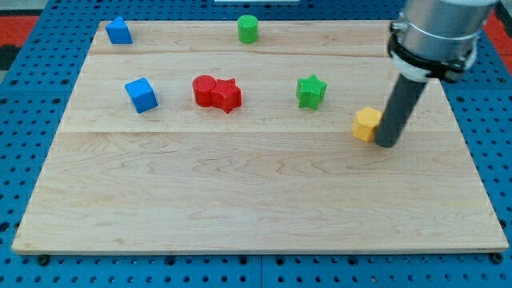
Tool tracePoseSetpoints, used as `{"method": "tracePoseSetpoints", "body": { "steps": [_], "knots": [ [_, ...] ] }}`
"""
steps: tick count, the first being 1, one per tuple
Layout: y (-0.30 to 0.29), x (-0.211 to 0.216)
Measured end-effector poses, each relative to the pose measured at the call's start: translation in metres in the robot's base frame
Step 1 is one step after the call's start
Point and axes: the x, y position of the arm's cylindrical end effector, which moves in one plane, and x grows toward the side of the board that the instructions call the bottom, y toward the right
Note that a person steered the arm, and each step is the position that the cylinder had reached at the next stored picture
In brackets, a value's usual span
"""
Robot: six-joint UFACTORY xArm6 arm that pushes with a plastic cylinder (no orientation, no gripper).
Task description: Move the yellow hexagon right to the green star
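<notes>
Standing upright, my tip [386, 144] touches yellow hexagon [367, 124] | green star [311, 90] lies view's upper middle | no claw visible

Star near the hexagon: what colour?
Green; the star shows clearly in the camera view, its only view.

One camera looks down at a slant from the near edge, taking in the whole wooden board [256, 200].

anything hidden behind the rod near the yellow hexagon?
My tip sits against the yellow hexagon on the view's right, and the rod covers that block's right edge. Behind the rod only a strip of board is hidden; whether anything small lies there cannot be seen.
</notes>
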Motion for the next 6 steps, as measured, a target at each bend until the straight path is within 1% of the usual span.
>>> {"method": "tracePoseSetpoints", "body": {
  "steps": [1,4,6],
  "knots": [
    [-0.023,-0.014],
    [-0.033,-0.059],
    [-0.062,-0.082]
  ]
}}
